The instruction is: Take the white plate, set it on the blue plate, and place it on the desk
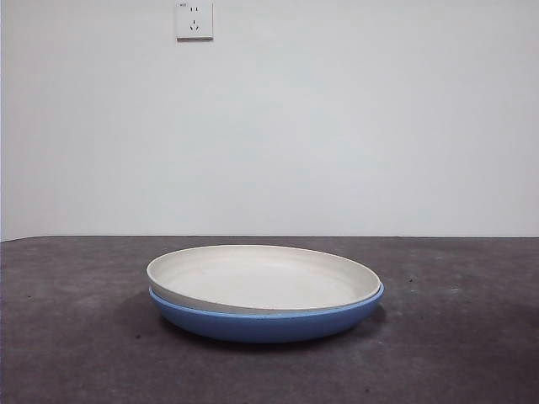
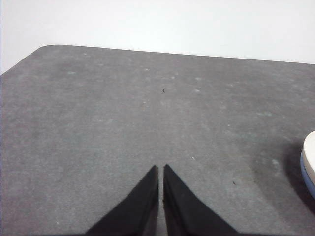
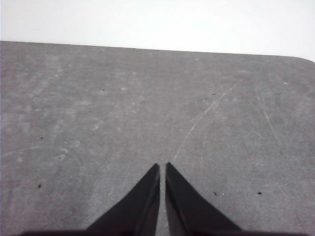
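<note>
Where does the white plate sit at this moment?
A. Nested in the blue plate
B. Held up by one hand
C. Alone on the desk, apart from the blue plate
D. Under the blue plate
A: in the front view the white plate rests inside the blue plate, slightly tilted, on the desk; the left hand and right hand are shut, holding nothing.

Even soft light, no glare; faint shadow under blue plate (image 1: 261, 324); wrist views slightly soft.

left gripper (image 2: 161, 169) jaws closed, empty | desk (image 2: 123, 123) | white plate (image 2: 310, 155) on blue plate (image 2: 306, 178)
</note>
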